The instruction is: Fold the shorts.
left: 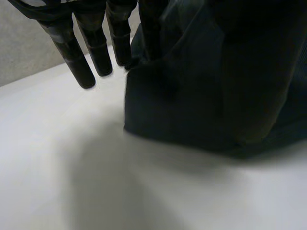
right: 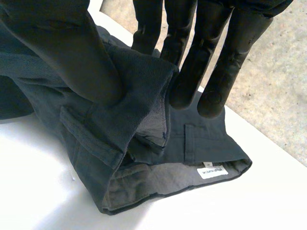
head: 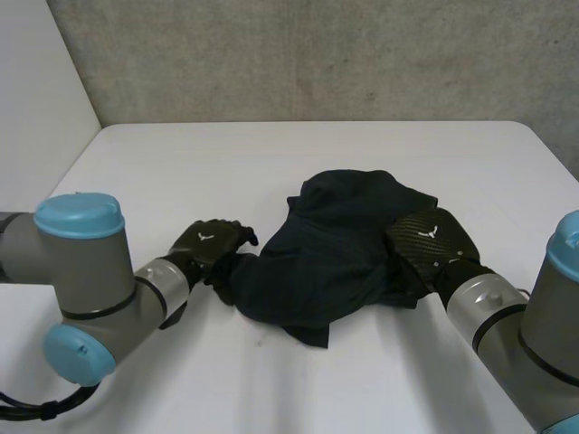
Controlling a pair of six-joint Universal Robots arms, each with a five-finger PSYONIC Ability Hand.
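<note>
Here, shorts (head: 330, 249) between left robot hand (head: 210, 242) and right robot hand (head: 432, 237).

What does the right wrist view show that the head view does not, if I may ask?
Right wrist view: the right hand with its thumb pinching a fold of the dark shorts against its fingers, the paler inside of the cloth, and a white label on that inside.
Head view: the whole bunched heap, the left hand at its left edge, the left arm and the right arm.
Shared: the shorts, the right hand on them, the white table and the grey wall.
</note>
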